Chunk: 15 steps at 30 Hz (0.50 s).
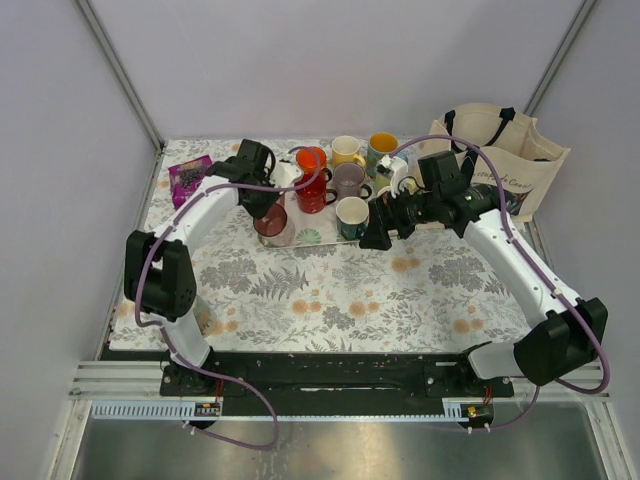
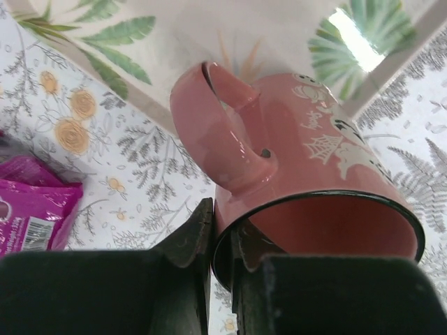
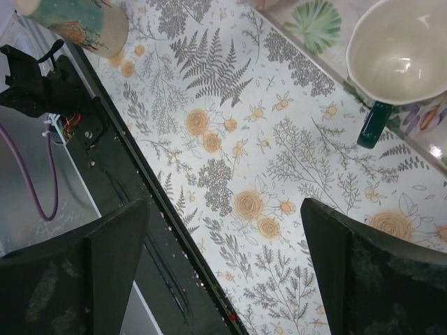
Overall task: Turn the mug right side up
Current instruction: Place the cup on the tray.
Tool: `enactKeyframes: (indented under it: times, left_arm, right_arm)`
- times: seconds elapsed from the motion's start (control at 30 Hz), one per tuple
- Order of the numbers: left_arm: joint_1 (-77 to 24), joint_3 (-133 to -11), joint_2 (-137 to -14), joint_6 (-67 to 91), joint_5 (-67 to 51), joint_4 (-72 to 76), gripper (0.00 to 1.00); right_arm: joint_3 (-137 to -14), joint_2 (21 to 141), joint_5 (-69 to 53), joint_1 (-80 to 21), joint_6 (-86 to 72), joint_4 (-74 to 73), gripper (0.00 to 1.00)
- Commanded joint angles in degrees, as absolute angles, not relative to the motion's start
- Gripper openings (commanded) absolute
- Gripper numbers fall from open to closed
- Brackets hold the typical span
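The mug [image 2: 300,160] is salmon pink with white prints and a dark rim, and its handle [image 2: 216,118] shows at the upper left of the left wrist view. My left gripper [image 2: 222,227] is shut on its rim, one finger outside the wall and one inside. The mug [image 1: 272,222] hangs tilted at the left edge of the tray [image 1: 312,238], its mouth facing the wrist camera. Whether it touches the tray I cannot tell. My right gripper [image 1: 378,235] [image 3: 223,230] stands wide open over the floral cloth, with nothing between its fingers.
Several mugs stand on the tray: a red one [image 1: 313,190], a mauve one [image 1: 349,178], a yellow one [image 1: 346,150] and a cream-lined green one [image 1: 352,215] [image 3: 394,49]. A purple packet [image 1: 188,177] [image 2: 35,206] lies at the far left. A tote bag [image 1: 505,160] stands at the back right.
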<state>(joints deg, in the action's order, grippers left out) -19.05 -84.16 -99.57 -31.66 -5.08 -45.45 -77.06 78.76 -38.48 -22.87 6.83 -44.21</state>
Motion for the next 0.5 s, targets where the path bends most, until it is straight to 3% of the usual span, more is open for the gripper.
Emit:
enactKeyframes:
  times: [0.0,0.23,0.3,0.37,0.47]
  left_arm:
    - [-17.41,-92.01,-102.65,-30.33,-5.36,-45.52,0.0]
    - [-16.96,-100.18,-110.91,-28.74,-5.97,-50.97,0.0]
    - [-16.96,-101.77,-112.41,-28.04,-6.33,-52.03,0.11]
    - [-16.96,-101.87,-112.94,-27.25,-5.89,-52.12,0.3]
    - [-16.96,-101.08,-111.36,-24.27,-2.91,-50.36,0.47]
  right_arm:
    - [-75.06,76.55,-38.5,-23.12,6.86,-41.93,0.99]
    - [-73.3,76.64,-38.23,-23.12,5.98,-40.78,0.99]
    - [-72.86,76.64,-38.5,-23.12,5.45,-40.43,0.99]
    - [-72.51,76.47,-38.5,-23.2,5.19,-40.17,1.0]
    - [-71.72,76.2,-38.41,-23.12,5.01,-39.99,1.0]
